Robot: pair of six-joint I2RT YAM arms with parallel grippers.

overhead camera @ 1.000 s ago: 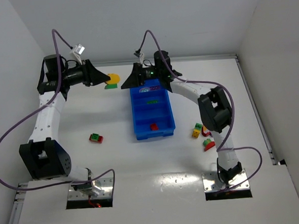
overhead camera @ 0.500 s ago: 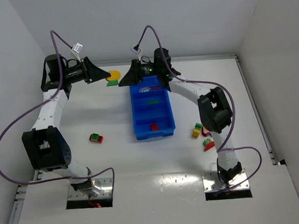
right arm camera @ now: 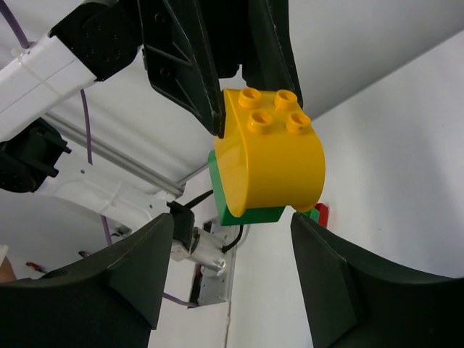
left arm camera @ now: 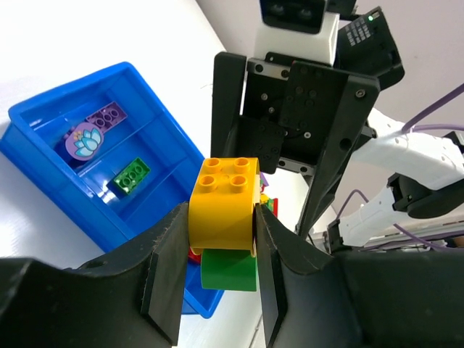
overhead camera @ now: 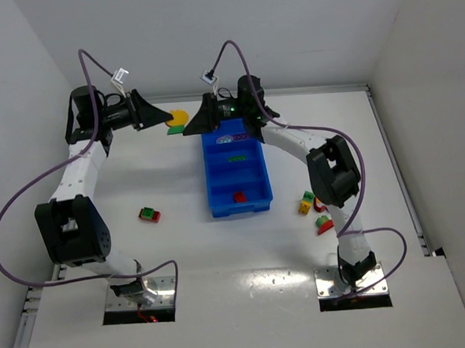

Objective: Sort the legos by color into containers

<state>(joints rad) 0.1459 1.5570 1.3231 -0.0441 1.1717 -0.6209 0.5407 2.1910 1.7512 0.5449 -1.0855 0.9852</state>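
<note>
My left gripper (left arm camera: 221, 243) is shut on a stacked pair of legos, a yellow rounded piece (left arm camera: 225, 206) clipped onto a green one (left arm camera: 230, 270), held in the air at the back of the table (overhead camera: 178, 118). Facing it, my right gripper (right arm camera: 232, 268) stands open. The yellow piece (right arm camera: 272, 156) and the green one (right arm camera: 246, 210) hang just ahead of its fingers, which do not grip them. Just right of the pair lies the blue tray (overhead camera: 215, 183), whose compartments are the containers. It holds purple pieces (overhead camera: 226, 139), a green piece (overhead camera: 236, 158) and a red piece (overhead camera: 238, 196).
A red and green piece (overhead camera: 149, 214) lies on the table left of the tray. A cluster of yellow, green and red pieces (overhead camera: 314, 210) lies right of the tray, beside the right arm. White walls close in the back and both sides.
The left gripper has held the yellow and green pair at about the same height. The right gripper has slid left towards it and its jaws have narrowed a little.
</note>
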